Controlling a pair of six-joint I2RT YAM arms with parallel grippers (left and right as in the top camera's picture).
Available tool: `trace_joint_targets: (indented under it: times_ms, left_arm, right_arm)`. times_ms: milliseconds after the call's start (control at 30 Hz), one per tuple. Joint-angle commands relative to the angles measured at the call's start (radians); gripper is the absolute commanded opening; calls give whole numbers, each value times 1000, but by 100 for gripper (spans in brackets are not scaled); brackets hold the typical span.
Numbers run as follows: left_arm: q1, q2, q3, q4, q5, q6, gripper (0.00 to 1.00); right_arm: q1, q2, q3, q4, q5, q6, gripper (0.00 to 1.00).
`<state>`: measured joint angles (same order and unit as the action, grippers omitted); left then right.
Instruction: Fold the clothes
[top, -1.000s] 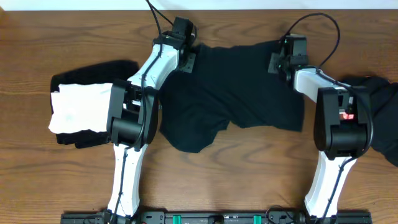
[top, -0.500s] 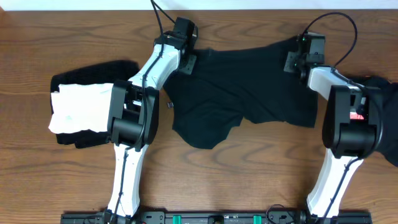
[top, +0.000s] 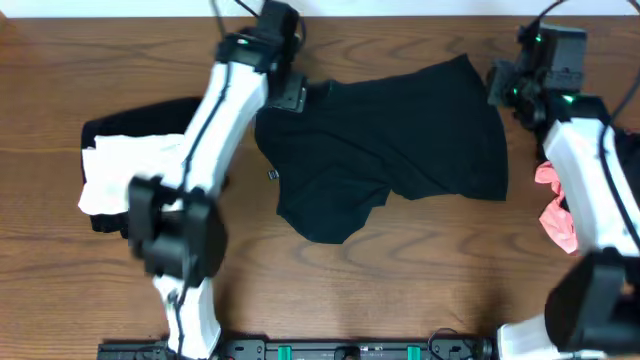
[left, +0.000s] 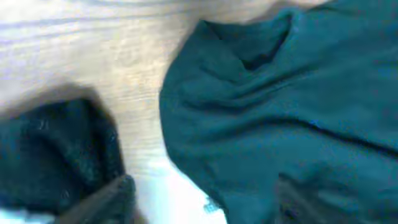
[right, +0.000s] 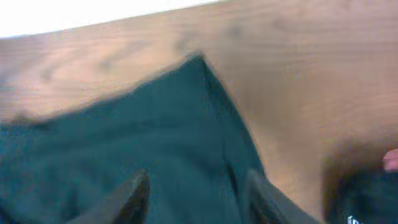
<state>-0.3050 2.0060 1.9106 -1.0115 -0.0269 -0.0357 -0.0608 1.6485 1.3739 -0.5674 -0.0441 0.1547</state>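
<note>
A black T-shirt (top: 390, 140) lies spread flat in the middle of the table. My left gripper (top: 288, 92) hovers at its far left corner, and in the left wrist view it (left: 205, 208) stands open, with the shirt (left: 292, 112) lying loose under the fingers (left: 115, 199). My right gripper (top: 503, 85) is raised beside the far right corner. In the right wrist view it (right: 196, 199) is open over the shirt (right: 124, 137), holding nothing. Both wrist views are blurred.
A white garment (top: 130, 175) lies on a black one (top: 150, 115) at the left. A pale pink garment (top: 555, 205) and another dark one (top: 628, 160) lie at the right, under the right arm. The table's far edge (top: 400, 12) is just behind both grippers.
Both grippers were shut on the shirt's far corners and have opened and lifted away. The shirt was drawn rightward and wider, and it now lies released.
</note>
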Motion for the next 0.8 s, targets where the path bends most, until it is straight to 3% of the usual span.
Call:
trace_joint_targets:
  times_ms: [0,67,200,333,433,633,767]
  left_arm:
    - [0,-39,5,-121,125,-92,28]
    - [-2,-39,2,-216,177,-118,6]
    - [-26,-39,-83,-289,203,-151,6]
    - [-90,-39,-269,-238,257,-157,6]
    - [-154,-39,-436,-113,289,-158,6]
    - [-235,-39,-658,204,229,-193,6]
    - [-249,-39,-743,325,217,-204,6]
  right_arm:
    - [-3,-32,-6,-120,-29,49,40]
    - [-3,-40,-6,-221,-32,98,29]
    - [-3,-38,-16,-396,-78,156,2]
    - [-3,-38,-58,-496,-81,156,1]
    - [-3,-39,-93,-515,-82,143,1]
    - [20,-39,-188,-465,-164,116,1]
    - [41,-39,-246,-383,-167,109,1]
